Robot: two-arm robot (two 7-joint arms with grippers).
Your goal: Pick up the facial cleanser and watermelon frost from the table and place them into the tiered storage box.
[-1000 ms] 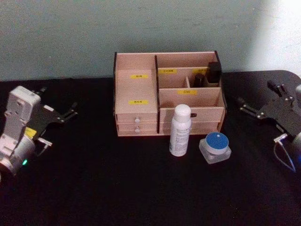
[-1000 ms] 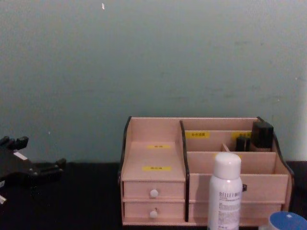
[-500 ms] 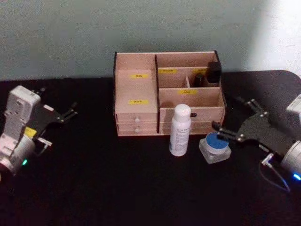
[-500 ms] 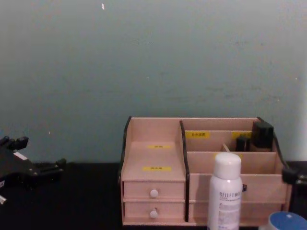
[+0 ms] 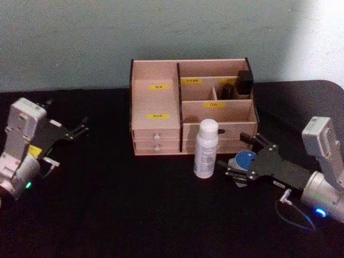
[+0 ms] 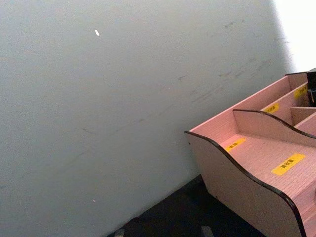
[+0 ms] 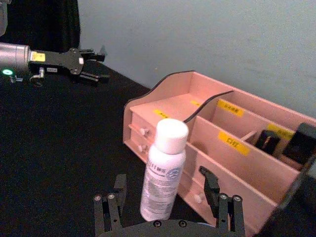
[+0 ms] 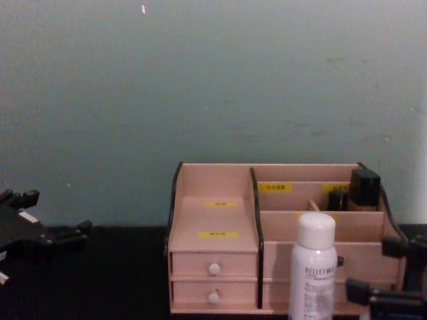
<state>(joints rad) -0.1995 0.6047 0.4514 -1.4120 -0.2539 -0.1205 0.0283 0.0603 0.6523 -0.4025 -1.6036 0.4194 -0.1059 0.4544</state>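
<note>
Two fingers of the right gripper are gaping wide above the squat clear glass jar with the round blue lid, pointing toward the tall white bottle but not reaching it yet. The jar is sitting on the black table just right of the tall white cylindrical bottle. Both are standing right in front of the pale pink wooden tiered box. The left gripper is idling far left, fingers apart.
</note>
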